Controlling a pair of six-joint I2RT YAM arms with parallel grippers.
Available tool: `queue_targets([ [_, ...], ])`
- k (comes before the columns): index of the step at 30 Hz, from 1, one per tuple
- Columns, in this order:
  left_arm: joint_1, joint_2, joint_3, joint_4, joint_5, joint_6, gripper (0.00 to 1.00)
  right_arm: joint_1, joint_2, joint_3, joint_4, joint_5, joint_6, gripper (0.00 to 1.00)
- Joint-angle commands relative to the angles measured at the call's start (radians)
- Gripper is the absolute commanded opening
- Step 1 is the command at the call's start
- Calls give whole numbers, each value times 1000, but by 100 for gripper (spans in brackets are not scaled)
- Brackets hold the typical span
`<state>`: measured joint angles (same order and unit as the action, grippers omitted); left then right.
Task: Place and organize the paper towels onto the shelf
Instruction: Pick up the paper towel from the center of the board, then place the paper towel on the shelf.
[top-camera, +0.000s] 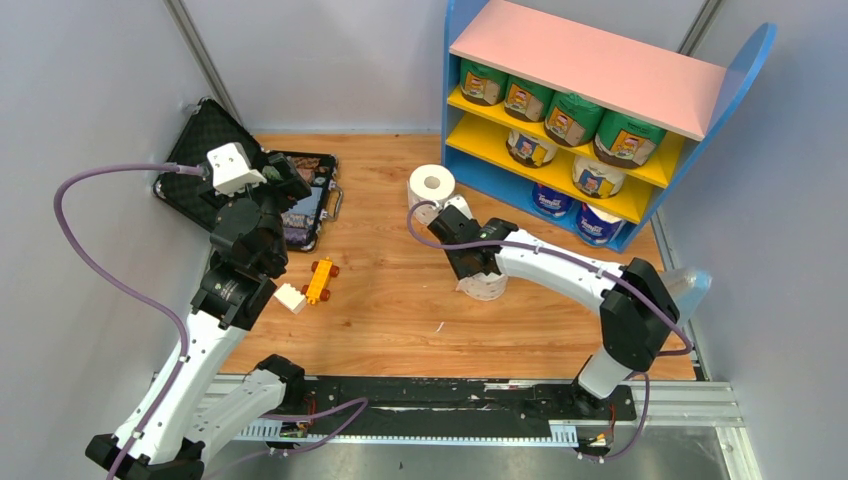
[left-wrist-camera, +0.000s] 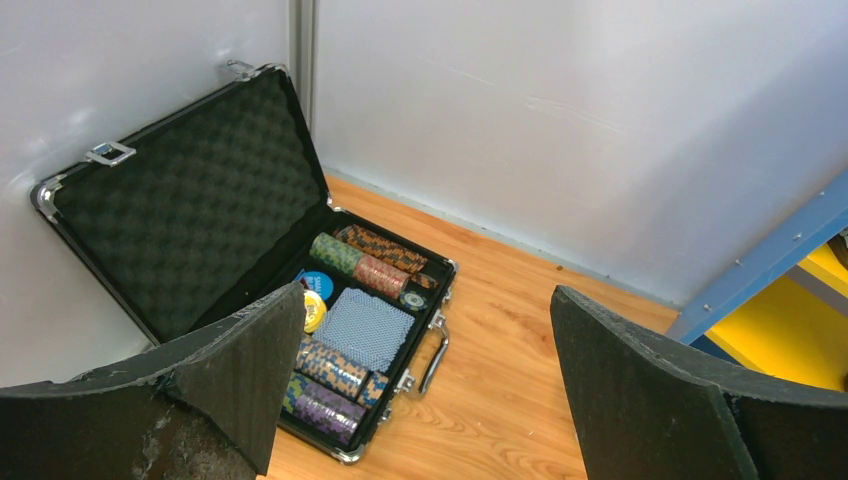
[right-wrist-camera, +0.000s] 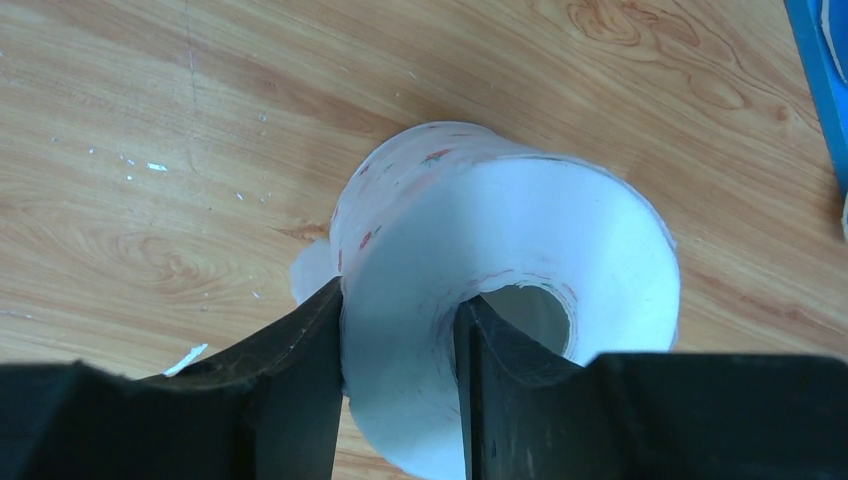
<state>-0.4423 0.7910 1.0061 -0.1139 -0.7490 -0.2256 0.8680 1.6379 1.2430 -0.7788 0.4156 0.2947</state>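
1. while the right claw (right-wrist-camera: 400, 300) is clenched on a bare white roll (right-wrist-camera: 560, 230), one finger sits inside the centre hole and the other presses the outer side, so the roll's wall is pinched between them.
2. that roll is near the middle of the table (top-camera: 400, 330), a little toward its right edge and well apart from the shelf (top-camera: 590, 60); whether its bottom rests on the wood i cannot tell.
3. a second bare roll (top-camera: 432, 186) stands upright with its hole up, nearer the back edge of the table, just beside the shelf's left front corner.
4. the shelf stands at the table's back right corner. four green rolls (top-camera: 573, 117) line the upper yellow board under the pink top, two cream rolls (top-camera: 598, 177) with brown labels sit on the lower yellow board, and two blue-and-white rolls (top-camera: 550, 200) sit on the bottom level.
5. the left claw (left-wrist-camera: 425, 300) is released, its fingers wide apart with nothing between them, hanging above the open black case (left-wrist-camera: 190, 200) at the table's back left corner.
6. an orange toy car (top-camera: 321, 280) lies on the table left of the middle, apart from both bare rolls.
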Motion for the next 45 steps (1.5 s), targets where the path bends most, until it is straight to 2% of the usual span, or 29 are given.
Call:
queue_targets([
  [1, 7, -6, 0, 37, -3, -1, 100, -5, -80, 86, -22, 26, -51, 33],
  [8, 7, 0, 0, 36, 3, -4, 100, -35, -184, 285, -47, 158, -176, 31],
  [13, 7, 8, 0, 34, 7, -7, 100, -80, -216, 536, -44, 212, -280, 32],
  [25, 8, 10, 0, 33, 16, -15, 100, -218, -104, 1044, -17, 337, -538, 37],
  [28, 7, 10, -2, 34, 15, -15, 100, -254, -107, 1076, 10, 363, -579, 39],
  [32, 8, 12, -1, 34, 16, -17, 100, -314, -139, 1041, 56, 378, -618, 43],
  [39, 7, 19, -2, 34, 19, -19, 100, -446, -173, 997, 86, 361, -603, 46],
  [45, 7, 22, -3, 35, 16, -17, 100, -555, -159, 978, 100, 343, -578, 45],
])
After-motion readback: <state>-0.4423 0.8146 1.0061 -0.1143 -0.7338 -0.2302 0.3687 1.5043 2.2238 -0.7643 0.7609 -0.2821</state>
